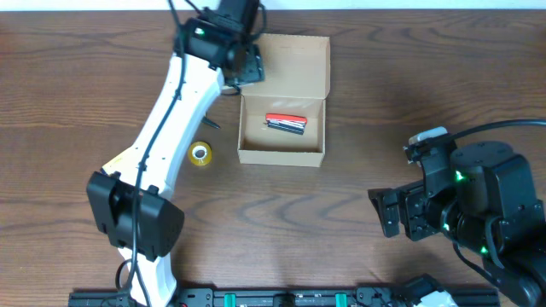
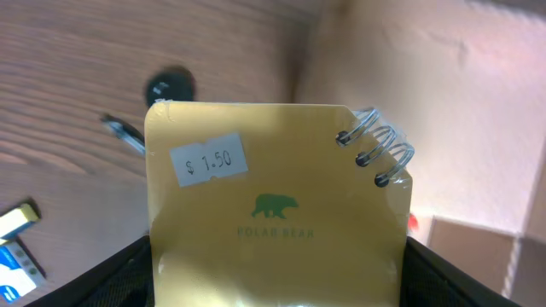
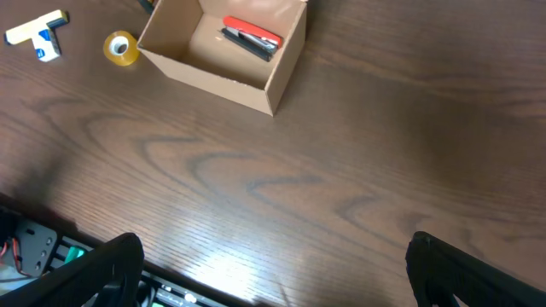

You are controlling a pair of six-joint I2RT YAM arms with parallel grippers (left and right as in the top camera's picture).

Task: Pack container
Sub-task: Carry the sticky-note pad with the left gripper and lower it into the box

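Two arms work at the worktop [image 1: 384, 85]. The left fingers [image 2: 111, 277] are clamped on a yellow spiral-bound notebook [image 2: 273, 196], one finger at each side edge. The notebook's cover carries a price sticker and a bear emblem. In the overhead view, this arm reaches to the far left corner of the container [image 1: 280, 156], beside its flap lid.

The container sits near the centre of the worktop, with its flap lid open on the far side. A red-and-black stapler [image 1: 285, 123] lies on the container floor. One yellow tape roll [image 1: 200, 154] lies on the worktop just left of the container, not touching it.

The right fingers [image 3: 107, 264] stand wide apart over the worktop, well apart from the container, on its right.
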